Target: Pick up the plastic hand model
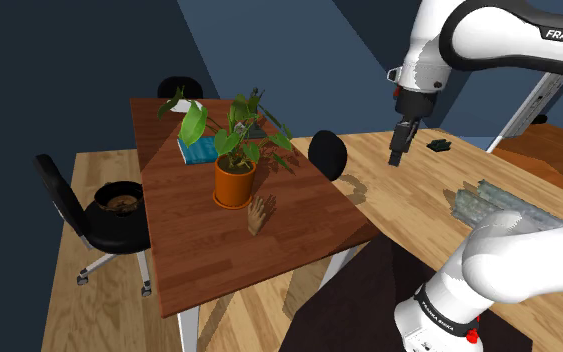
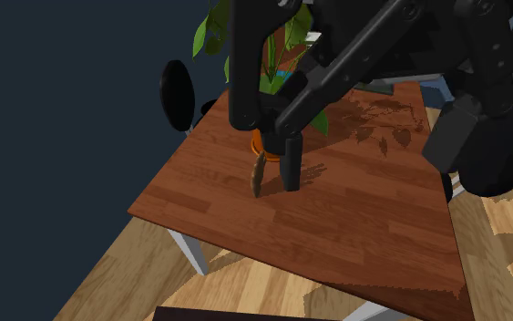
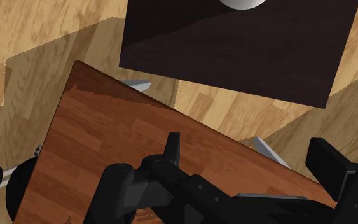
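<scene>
Closest to us in the shoulder view is the white arm (image 1: pixel 509 265), coming in from approx 5 o'clock. Its pincer (image 1: pixel 397 152) hangs high, off the worktop's (image 1: pixel 299 235) edge at approx 3 o'clock, well apart from everything. Wrist view shows the two black fingers (image 3: pixel 171 147) standing wide apart w/ nothing between them, so we read the pincer as wide & empty. The hand model (image 1: pixel 260 214), brown, stands upright w/ digits up, just beside the orange pot (image 1: pixel 234 184), at the pot's approx 4 o'clock & the pincer's approx 8 o'clock. We judge the step in hand to be the approach, w/ the grasp not yet begun.

To do it well we'd travel toward 8 o'clock first, then come down from above on the side away from the pot, so the leaves (image 1: pixel 239 125) aren't brushed. Second exterior view shows the hand model (image 2: pixel 257 173) edge-on & thin, so we'd turn the jaws to close across the palm, not the digits. We'd close only once both fingers straddle it. It looks tippy, so a nudge could topple it.
</scene>
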Action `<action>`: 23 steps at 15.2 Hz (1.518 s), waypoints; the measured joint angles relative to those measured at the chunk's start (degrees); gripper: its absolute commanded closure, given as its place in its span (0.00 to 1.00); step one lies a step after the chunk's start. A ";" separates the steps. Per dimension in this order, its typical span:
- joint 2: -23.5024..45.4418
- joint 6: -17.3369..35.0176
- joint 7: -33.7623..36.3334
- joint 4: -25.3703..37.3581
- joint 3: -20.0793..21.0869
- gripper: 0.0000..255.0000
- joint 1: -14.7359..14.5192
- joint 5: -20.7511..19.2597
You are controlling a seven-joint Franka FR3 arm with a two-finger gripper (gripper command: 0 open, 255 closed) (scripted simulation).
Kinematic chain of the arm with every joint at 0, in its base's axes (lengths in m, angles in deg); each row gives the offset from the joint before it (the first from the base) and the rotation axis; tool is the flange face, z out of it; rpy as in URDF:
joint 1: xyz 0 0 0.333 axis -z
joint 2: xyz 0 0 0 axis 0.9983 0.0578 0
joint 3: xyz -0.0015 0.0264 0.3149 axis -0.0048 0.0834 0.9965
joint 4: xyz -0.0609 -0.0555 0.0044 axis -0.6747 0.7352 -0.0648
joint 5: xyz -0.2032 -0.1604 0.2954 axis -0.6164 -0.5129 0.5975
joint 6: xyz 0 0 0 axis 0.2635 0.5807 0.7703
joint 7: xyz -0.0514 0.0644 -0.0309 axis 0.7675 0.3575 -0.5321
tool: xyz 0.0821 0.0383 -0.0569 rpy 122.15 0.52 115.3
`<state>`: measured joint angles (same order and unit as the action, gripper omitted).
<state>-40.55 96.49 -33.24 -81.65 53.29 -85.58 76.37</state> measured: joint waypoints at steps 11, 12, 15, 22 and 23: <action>13.81 18.54 0.94 -3.58 1.25 0.00 -0.44 0.07; 15.01 19.87 0.99 -3.53 1.36 0.00 -0.48 0.03; 21.85 26.24 1.23 -2.63 1.68 0.00 -0.36 -0.40; 36.66 37.68 2.55 1.76 2.69 0.00 -0.38 -1.79; 38.98 39.24 2.76 2.63 2.77 0.00 -0.36 -2.12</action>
<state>-1.57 135.73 -30.48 -79.03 56.06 -85.93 74.25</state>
